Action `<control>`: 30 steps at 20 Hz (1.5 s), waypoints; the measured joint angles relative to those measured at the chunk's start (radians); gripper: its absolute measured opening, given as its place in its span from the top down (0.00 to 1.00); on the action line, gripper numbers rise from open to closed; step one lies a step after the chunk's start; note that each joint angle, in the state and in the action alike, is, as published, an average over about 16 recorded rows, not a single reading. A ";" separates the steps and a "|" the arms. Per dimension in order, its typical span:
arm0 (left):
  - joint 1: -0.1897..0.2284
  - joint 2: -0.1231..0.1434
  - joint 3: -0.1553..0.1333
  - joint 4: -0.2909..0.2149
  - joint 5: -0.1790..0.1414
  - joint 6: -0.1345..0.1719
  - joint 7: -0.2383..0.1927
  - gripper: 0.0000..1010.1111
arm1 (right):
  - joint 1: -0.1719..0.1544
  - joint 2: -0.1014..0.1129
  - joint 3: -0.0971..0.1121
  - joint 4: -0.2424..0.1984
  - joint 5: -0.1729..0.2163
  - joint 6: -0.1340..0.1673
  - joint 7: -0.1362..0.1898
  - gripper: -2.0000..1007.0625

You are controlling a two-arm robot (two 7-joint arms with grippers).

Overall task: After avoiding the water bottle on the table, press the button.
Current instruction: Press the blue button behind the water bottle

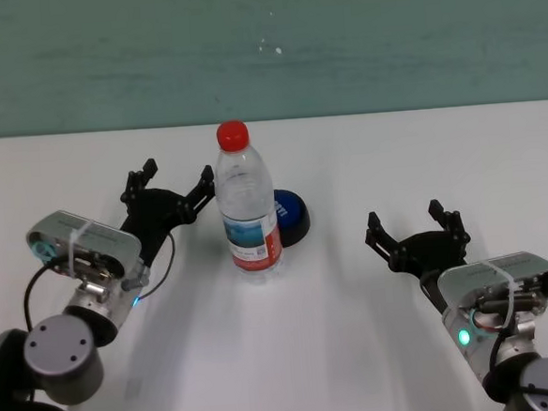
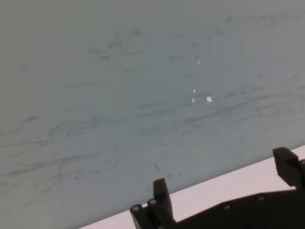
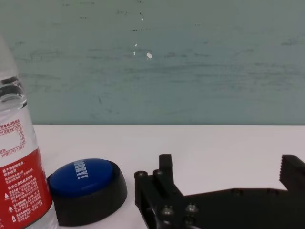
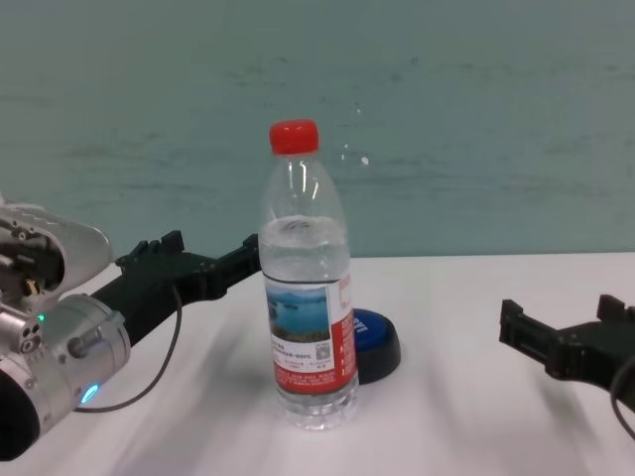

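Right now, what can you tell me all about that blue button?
The button is low and round, with a shiny blue domed top carrying white letters and a black base. It sits flat on the white table, just behind the water bottle, which partly hides it from the head view. Neither hand touches it.

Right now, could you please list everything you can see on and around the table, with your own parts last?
water bottle: one, clear with red cap and red-and-white label, upright at the table's middle.
button: one, blue dome on black base, just behind the bottle toward the right.
table: one, white.
wall: one, teal, behind the table.
left gripper: one, black, open, left of the bottle, one finger close beside it.
right gripper: one, black, open, well right of the button.
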 joint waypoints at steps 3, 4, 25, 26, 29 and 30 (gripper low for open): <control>-0.004 0.000 -0.002 0.007 0.001 -0.001 0.001 0.00 | 0.000 0.000 0.000 0.000 0.000 0.000 0.000 0.00; -0.005 0.000 -0.003 0.010 0.001 -0.001 0.002 0.00 | 0.000 0.000 0.000 0.000 0.000 0.000 0.000 0.00; -0.011 0.009 -0.028 0.029 -0.002 0.004 0.004 0.00 | 0.000 0.000 0.000 0.000 0.000 0.000 0.000 0.00; -0.009 0.011 -0.031 0.025 -0.004 0.006 0.002 0.00 | 0.000 0.000 0.000 0.000 0.000 0.000 0.000 0.00; -0.001 0.016 -0.037 0.012 -0.012 0.012 -0.002 0.00 | 0.000 0.000 0.000 0.000 0.000 0.000 0.000 0.00; 0.003 0.019 -0.040 0.007 -0.015 0.014 -0.003 0.00 | 0.000 0.000 0.000 0.000 0.000 0.000 0.000 0.00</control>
